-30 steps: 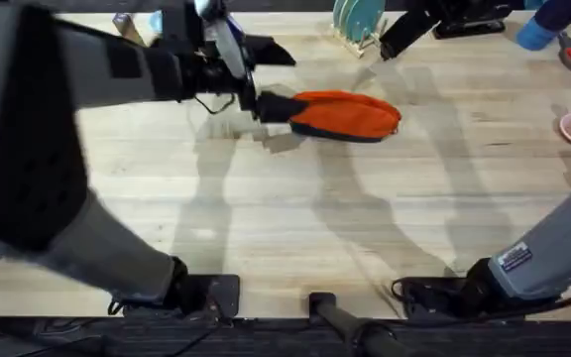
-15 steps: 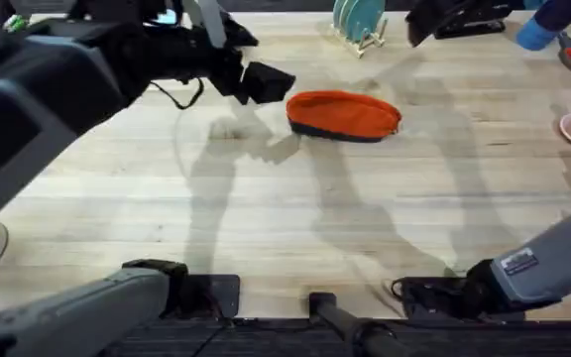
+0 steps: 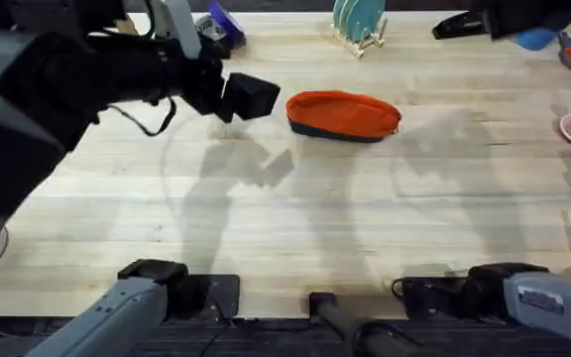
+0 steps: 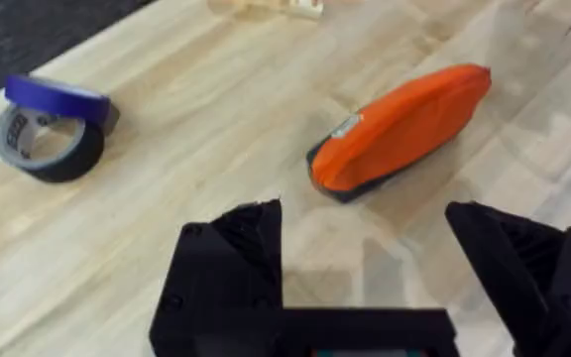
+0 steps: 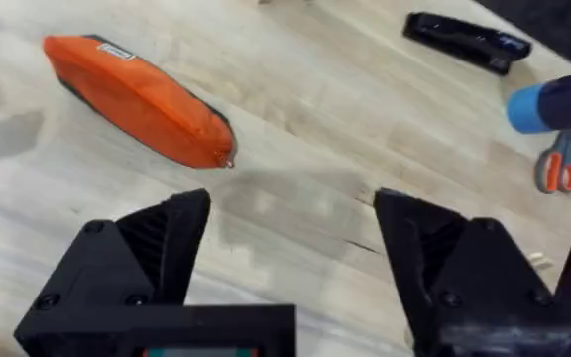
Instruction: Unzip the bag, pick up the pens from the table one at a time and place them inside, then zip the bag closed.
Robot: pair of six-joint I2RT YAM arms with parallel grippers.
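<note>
The bag (image 3: pixel 343 115) lies zipped shut on the table (image 3: pixel 295 228), upper middle of the overhead frame, and no pens are on the wood around it. Judging from that, both arms could drift off with nothing further to do, or snag the bag if they swing low. The left gripper (image 4: pixel 365 258) hangs wide open just left of the bag, not touching; the right gripper (image 5: pixel 290 248) is also wide, high up and well off to the bag's right.

even bright overhead light on the table (image 3: pixel 295 218), soft doubled arm shadows across its planks, left arm (image 3: pixel 57 89) large and blurred near the camera.
</note>
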